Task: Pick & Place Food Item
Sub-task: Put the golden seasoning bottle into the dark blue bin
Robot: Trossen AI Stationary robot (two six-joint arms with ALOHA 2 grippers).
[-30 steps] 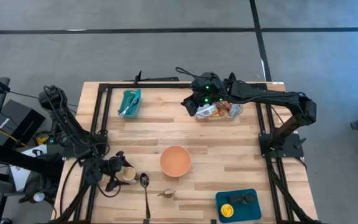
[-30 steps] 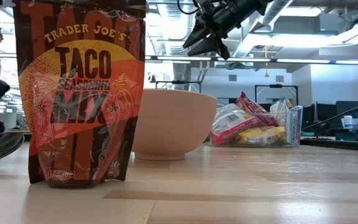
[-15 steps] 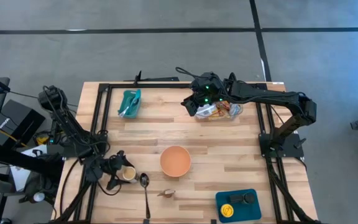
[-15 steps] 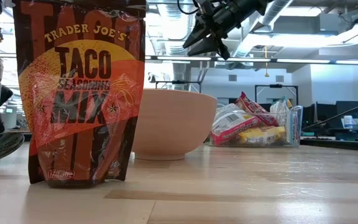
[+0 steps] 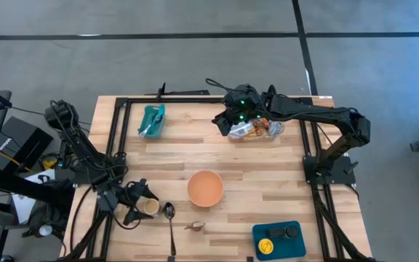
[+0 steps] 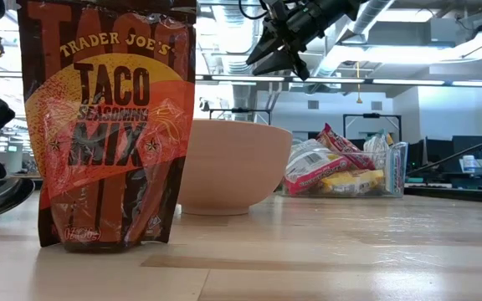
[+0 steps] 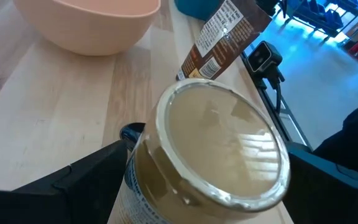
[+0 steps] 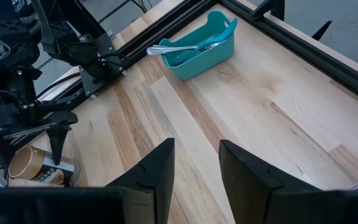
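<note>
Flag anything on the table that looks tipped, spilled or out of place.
The sealed cup stands upright between the left end effector's open fingers near the spoon. Nothing is spilled; the bowl sits upright.

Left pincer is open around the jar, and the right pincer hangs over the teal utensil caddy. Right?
Not quite. The high view shows the right pincer over the clear snack bin, not the teal utensil caddy. The left pincer is indeed open around the jar.

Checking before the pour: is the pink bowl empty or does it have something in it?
Empty: from above, the pink bowl shows only its bare inside.
</note>
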